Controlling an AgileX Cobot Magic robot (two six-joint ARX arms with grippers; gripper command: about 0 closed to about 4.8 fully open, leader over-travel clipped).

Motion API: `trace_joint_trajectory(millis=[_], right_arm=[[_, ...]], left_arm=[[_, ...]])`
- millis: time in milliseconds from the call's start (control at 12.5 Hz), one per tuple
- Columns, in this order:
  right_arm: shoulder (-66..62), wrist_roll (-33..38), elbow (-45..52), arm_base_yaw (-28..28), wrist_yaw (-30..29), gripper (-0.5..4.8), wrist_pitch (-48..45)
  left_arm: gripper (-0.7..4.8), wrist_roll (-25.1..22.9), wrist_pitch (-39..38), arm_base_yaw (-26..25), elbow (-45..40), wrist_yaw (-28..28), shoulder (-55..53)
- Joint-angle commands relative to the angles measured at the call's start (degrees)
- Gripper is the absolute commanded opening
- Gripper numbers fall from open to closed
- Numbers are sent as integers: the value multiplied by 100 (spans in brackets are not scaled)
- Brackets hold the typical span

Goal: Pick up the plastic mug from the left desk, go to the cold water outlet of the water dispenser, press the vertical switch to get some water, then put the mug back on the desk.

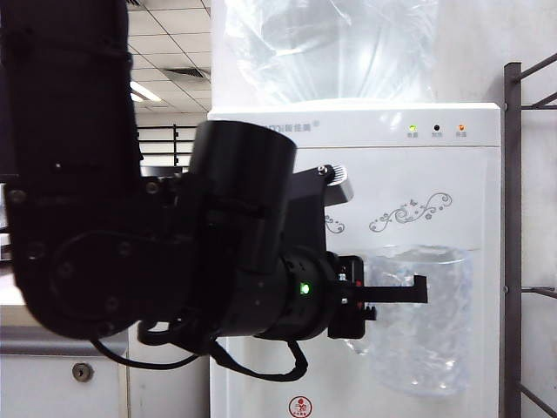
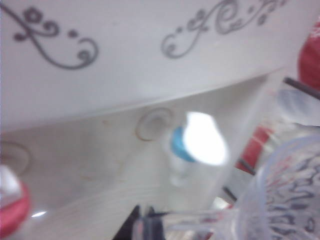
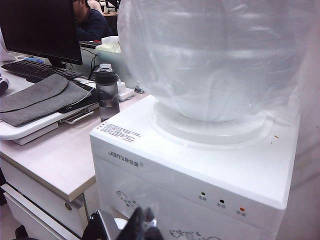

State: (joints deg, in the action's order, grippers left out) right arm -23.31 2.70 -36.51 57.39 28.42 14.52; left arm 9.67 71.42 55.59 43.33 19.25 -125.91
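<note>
Notice your left gripper (image 1: pixel 396 294) is clenched on the mug (image 1: pixel 422 322) by its handle, held upright before the dispenser (image 1: pixel 435 174) so its mouth can come under the blue tap (image 2: pixel 181 145), while your right gripper (image 3: pixel 145 225) hangs above, seemingly closed and empty.

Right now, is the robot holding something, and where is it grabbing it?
Yes: the left gripper holds the plastic mug by its rim.
</note>
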Motion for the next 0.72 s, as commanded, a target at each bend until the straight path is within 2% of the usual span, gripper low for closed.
trace_joint_trajectory(millis=[80,717], right_arm=[[-2,9,-22,7,-7,-1,-63],[-2,7,-22,4,-2,-1,-68]], left_arm=[[-5,-20,-15,7,33,457,13],[-5,17,44,17,33,367,13]])
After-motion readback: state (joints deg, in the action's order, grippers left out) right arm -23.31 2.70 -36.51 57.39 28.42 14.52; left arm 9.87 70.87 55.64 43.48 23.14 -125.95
